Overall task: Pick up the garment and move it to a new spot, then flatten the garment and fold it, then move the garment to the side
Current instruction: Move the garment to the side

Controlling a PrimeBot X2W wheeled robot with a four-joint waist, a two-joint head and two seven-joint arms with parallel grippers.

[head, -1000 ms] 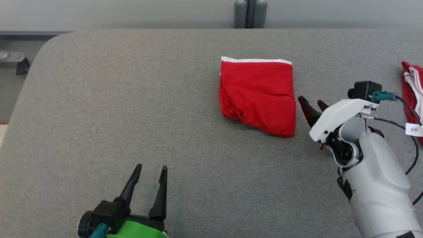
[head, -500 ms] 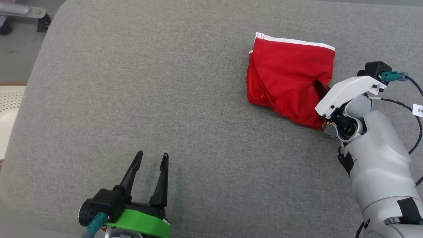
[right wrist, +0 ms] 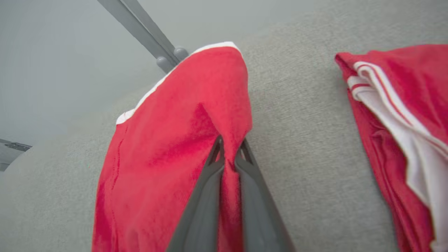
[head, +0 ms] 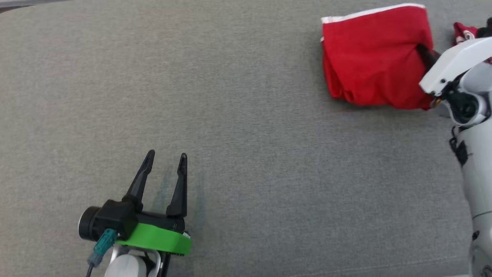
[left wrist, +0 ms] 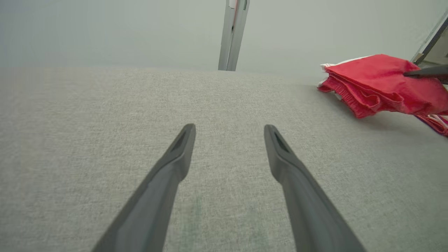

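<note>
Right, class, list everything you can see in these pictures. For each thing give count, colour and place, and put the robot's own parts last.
padded surface: one, grey fabric, under everything in the head view
folded garment: one, red with a white band, far right of the surface, right edge pinched
second garment: one, red with white stripes, lying to the right of the folded one, apart from it
metal post: one, grey, beyond the surface's far edge
left gripper: one, black fingers on a green band, lower left, fingers apart over bare surface
right gripper: one, dark fingers shut on the folded garment's edge
right forearm: one, pale grey, right edge of the head view
</note>
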